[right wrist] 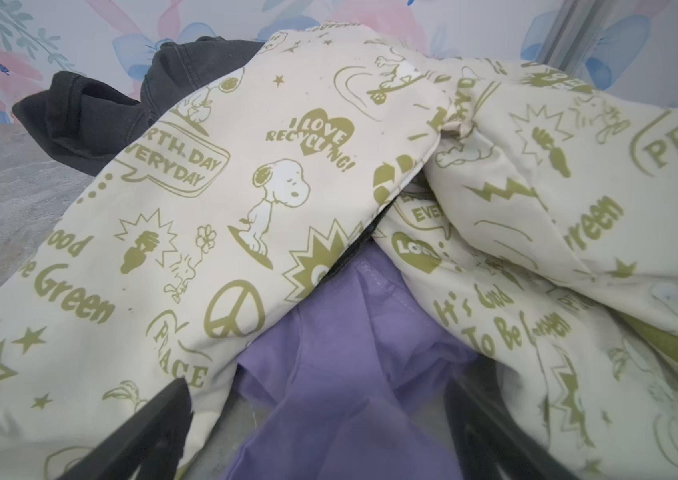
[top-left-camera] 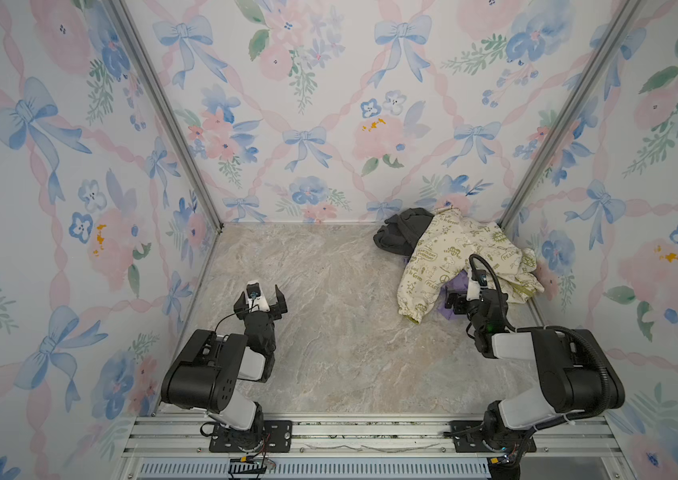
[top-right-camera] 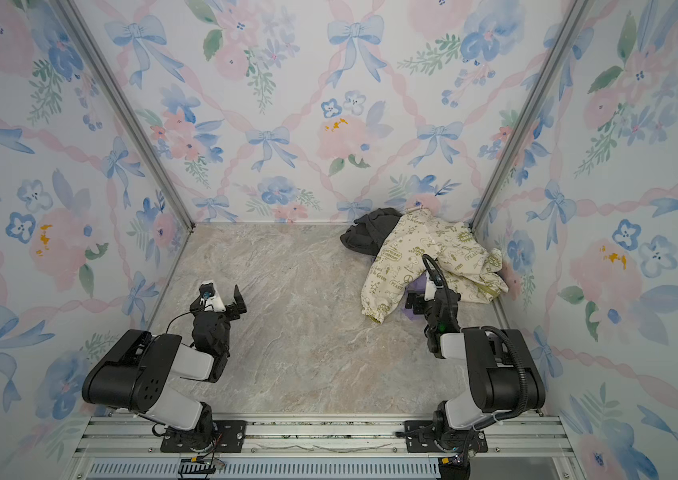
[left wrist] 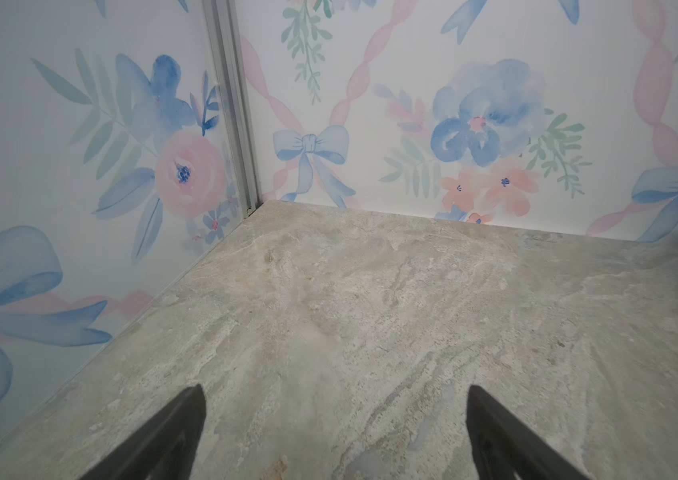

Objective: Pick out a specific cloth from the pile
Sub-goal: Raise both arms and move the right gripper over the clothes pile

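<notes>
The pile [top-left-camera: 453, 253] lies in the back right corner. Its cream garment [top-left-camera: 464, 253] [right wrist: 246, 187] with olive doodle prints is draped over the rest. The dark grey-black garment [top-left-camera: 401, 232] [right wrist: 79, 120] sticks out at the pile's far left. The lavender cloth [right wrist: 341, 374] [top-left-camera: 453, 287] [top-right-camera: 417, 286] peeks out from under the cream garment's near edge. My right gripper [right wrist: 316, 390] [top-left-camera: 463, 301] [top-right-camera: 422, 301] is open at that edge, with a fold of the cloth lying between its spread fingers. My left gripper [left wrist: 335, 388] [top-left-camera: 260, 293] [top-right-camera: 221, 297] stands open and holds nothing over the bare tabletop on the left.
The marble-patterned tabletop [top-left-camera: 329, 340] is closed in by floral walls on the left, back and right. An aluminium post [top-left-camera: 537, 166] stands in the corner right behind the pile. A metal rail [top-left-camera: 370, 432] carrying both arm bases runs along the front edge.
</notes>
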`<state>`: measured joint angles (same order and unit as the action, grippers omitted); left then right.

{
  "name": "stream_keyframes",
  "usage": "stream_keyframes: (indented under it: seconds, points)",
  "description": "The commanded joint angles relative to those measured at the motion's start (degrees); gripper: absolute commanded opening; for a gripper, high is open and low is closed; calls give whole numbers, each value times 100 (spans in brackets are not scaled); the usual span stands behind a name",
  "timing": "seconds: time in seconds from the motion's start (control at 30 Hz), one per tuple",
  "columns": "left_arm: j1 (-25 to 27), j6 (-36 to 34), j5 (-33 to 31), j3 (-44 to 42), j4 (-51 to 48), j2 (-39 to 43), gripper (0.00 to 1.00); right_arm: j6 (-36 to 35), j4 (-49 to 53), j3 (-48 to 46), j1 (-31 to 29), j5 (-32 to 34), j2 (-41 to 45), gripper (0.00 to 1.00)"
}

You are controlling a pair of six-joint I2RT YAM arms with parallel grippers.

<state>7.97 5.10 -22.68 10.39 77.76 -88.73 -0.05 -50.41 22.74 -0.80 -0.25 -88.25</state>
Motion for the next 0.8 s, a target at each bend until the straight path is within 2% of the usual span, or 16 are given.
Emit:
stream_keyframes:
  seconds: [0.0,0.63,0.77]
  points:
    - [37,-51,20,-13,105,-30,98,41,-153,-23,-4,8,-52,97]
    - [54,-54,-11,-7,100,-39,98,38,-145,-11,1,9,-52,97]
    - [-4,-42,147,-16,91,-13,98,40,-144,-15,1,8,-52,97]
